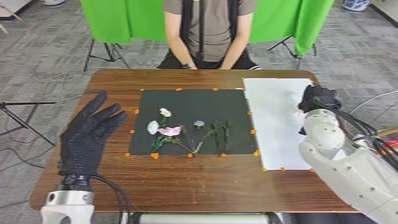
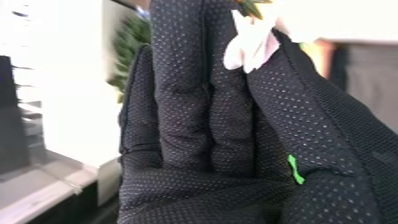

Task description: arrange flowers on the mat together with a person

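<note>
On the dark mat (image 1: 191,100) lie a white flower (image 1: 165,112), another white bloom (image 1: 154,127), a pink flower (image 1: 169,131), a small pale purple one (image 1: 199,123) and green sprigs (image 1: 226,134). My right hand (image 1: 318,98) is at the right side of the white mat (image 1: 275,120), away from these flowers. In the right wrist view, my right hand (image 2: 226,125) pinches a pale pink flower (image 2: 251,45) between thumb and fingers. My left hand (image 1: 84,137), fingers straight, is left of the dark mat.
The brown table (image 1: 204,187) extends around both mats. Orange markers (image 1: 155,156) dot the mats' edges. A green cloth (image 1: 293,22) hangs behind the table, and a tripod (image 1: 27,117) stands on the floor at the left.
</note>
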Controlling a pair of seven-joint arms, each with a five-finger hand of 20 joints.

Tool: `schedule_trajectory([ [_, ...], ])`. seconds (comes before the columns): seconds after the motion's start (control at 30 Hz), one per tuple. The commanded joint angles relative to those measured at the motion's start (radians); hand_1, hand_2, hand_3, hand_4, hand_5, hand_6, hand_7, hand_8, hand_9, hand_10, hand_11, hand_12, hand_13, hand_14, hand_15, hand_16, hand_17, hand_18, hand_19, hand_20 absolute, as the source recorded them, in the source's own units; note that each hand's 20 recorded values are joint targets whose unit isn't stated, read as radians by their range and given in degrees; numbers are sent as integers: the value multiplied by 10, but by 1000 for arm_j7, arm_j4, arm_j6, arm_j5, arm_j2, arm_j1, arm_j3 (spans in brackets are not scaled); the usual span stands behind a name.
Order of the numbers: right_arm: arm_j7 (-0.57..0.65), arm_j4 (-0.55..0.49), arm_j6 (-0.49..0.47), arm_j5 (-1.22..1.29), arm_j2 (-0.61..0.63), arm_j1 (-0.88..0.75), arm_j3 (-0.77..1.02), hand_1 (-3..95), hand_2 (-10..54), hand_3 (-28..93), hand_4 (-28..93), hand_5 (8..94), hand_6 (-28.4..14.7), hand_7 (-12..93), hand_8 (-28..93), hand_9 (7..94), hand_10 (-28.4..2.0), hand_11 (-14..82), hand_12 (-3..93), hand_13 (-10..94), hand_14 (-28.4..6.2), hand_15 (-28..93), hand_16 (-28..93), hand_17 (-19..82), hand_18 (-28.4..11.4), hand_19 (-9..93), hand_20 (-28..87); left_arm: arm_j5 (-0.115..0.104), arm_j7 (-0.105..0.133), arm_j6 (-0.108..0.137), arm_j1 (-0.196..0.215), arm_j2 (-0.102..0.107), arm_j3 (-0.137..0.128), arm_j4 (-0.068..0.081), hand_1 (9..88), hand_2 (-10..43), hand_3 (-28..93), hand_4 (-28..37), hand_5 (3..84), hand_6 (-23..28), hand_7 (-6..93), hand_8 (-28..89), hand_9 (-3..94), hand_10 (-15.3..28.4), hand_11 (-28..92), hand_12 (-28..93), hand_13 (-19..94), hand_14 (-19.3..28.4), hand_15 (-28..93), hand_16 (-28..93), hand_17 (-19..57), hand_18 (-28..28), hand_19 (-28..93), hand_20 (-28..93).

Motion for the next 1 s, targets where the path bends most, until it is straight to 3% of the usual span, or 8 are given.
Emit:
schedule_trajectory([
  [0.03,-149,-154,7,-63,-142,6,-1,570,-95,705,-283,876,53,144,-2,937,-51,85,286,843,-20,243,359,251,-136,737,24,1,-21,-2,16,-15,-12,-9,232,74,787,-267,359,85,121,-102,358,208,249,94,289,269,481,-106,-52,246,654,7],
  [0.5,-234,-136,-43,-28,-331,42,-128,569,-95,713,-283,878,50,144,0,937,-54,92,285,842,-25,253,355,247,-139,743,17,-1,-27,3,13,-19,-10,-7,231,74,786,-267,359,85,120,-102,359,208,249,94,290,270,481,-106,-52,246,653,9],
  [0.73,-220,-119,-54,-30,-309,37,-161,557,-95,724,-283,863,50,142,-8,932,-55,71,282,815,-31,254,340,232,-145,739,11,-1,-27,-2,5,-17,-8,-3,232,74,787,-267,359,85,120,-102,360,208,248,94,291,270,479,-107,-52,247,653,9],
  [0.87,-223,-112,-62,-17,-306,33,-155,553,-95,722,-283,851,50,137,-17,928,-58,56,277,799,-38,247,328,222,-148,730,9,-9,-16,10,18,-9,-12,-7,232,74,787,-267,360,85,120,-102,361,208,248,93,293,270,476,-108,-52,247,653,9],
  [1.0,-218,-108,-73,-22,-300,30,-155,549,-95,719,-283,848,50,134,-20,926,-59,50,276,789,-40,246,322,217,-146,721,7,-4,-30,-1,7,-14,-7,-3,232,74,787,-267,361,85,120,-102,362,209,249,93,294,269,475,-108,-52,247,653,9],
])
